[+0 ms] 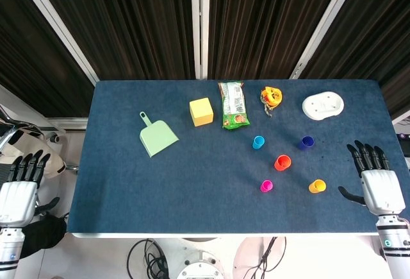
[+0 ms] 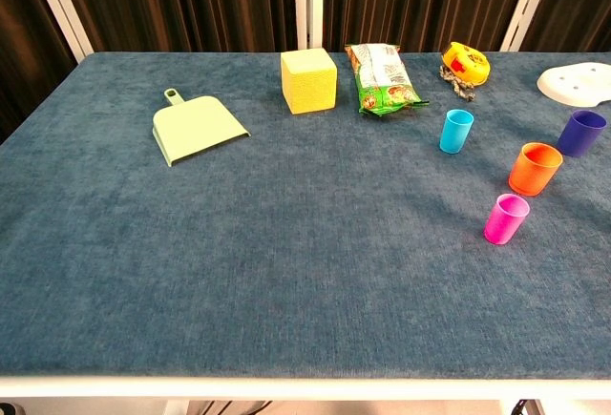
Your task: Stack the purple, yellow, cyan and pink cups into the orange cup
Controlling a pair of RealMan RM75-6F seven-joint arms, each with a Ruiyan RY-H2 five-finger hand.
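Note:
Five small cups stand upright and apart on the blue table's right half. The orange cup (image 1: 282, 162) (image 2: 535, 169) is in the middle, with the cyan cup (image 1: 258, 142) (image 2: 456, 132) behind it to the left and the purple cup (image 1: 307, 142) (image 2: 581, 134) behind it to the right. The pink cup (image 1: 266, 186) (image 2: 505, 219) and the yellow cup (image 1: 316, 186) stand nearer the front. My right hand (image 1: 375, 178) hovers open, palm down, over the table's right edge, right of the yellow cup. My left hand (image 1: 19, 186) is open, off the table's left side. Only the head view shows the hands.
A light green dustpan (image 1: 157, 136), a yellow block (image 1: 201, 111), a green snack bag (image 1: 233, 104), a yellow-orange toy (image 1: 271, 96) and a white dish (image 1: 323, 106) lie along the back of the table (image 1: 160, 189).

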